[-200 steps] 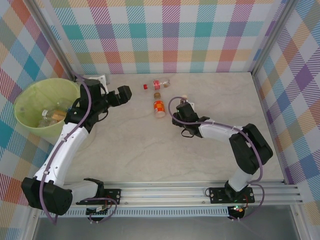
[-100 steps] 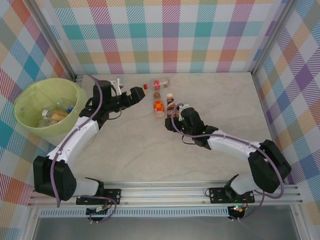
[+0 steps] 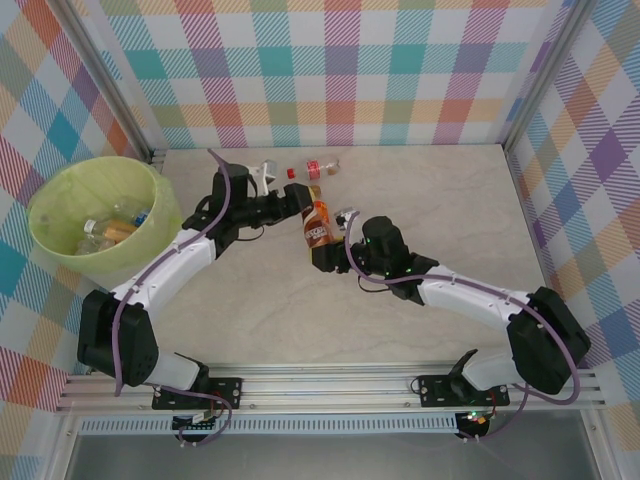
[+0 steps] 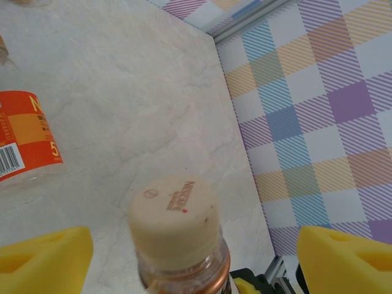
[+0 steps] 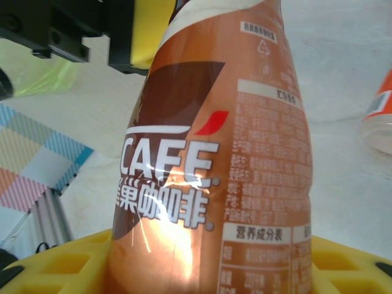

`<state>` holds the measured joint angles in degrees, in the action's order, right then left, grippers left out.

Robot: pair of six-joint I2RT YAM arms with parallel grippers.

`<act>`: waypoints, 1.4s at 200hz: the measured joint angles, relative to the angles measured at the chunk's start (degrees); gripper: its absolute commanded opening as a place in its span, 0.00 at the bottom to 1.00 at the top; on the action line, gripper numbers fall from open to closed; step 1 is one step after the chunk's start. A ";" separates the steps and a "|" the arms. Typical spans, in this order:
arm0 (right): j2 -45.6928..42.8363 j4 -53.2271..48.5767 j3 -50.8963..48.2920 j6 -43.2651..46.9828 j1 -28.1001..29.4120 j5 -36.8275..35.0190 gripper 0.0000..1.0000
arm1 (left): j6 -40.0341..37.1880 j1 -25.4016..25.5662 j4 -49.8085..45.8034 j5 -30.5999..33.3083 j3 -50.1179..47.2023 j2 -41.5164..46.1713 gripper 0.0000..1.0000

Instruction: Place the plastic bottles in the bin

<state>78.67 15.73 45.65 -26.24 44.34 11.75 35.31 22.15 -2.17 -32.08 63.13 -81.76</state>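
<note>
My right gripper [image 3: 329,257] is shut on a brown coffee bottle [image 3: 318,229] and holds it off the table, its cream cap [image 4: 174,219] pointing at my left gripper [image 3: 300,197]. In the right wrist view the bottle's label [image 5: 214,153] rises between the yellow pads [image 5: 73,257]. My left gripper [image 4: 193,263] is open, one finger [image 4: 43,257] on each side of the cap with gaps. An orange-labelled bottle [image 4: 24,135] lies on the table beside them. A red-labelled bottle [image 3: 318,167] lies further back. The lime-green bin [image 3: 100,265] stands at the far left with bottles [image 3: 105,230] inside.
Checked walls enclose the table on three sides, with a metal post [image 3: 520,125] at the back right corner. A rail [image 3: 400,385] runs along the near edge by the arm bases. Bare tabletop [image 3: 450,200] spreads to the right.
My left arm swung from the bin rightward to the middle, its jaws narrowing. My right gripper lifted the coffee bottle and carried it left toward the left gripper.
</note>
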 measured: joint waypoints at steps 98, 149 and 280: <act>3.15 3.21 3.23 -1.33 0.33 6.95 0.53 | 0.50 0.57 3.74 2.67 -2.14 0.17 0.43; 3.19 3.54 3.23 -1.42 0.31 6.97 0.67 | 2.25 0.59 5.38 3.17 -2.84 0.81 0.39; -11.82 -5.57 1.49 4.63 0.33 -6.51 1.00 | -5.97 0.44 -5.29 12.22 -0.87 7.50 0.40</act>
<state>66.85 10.15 47.13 -21.61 44.66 5.23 29.34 22.59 -7.46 -19.86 62.26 -74.26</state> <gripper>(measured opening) 0.996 0.393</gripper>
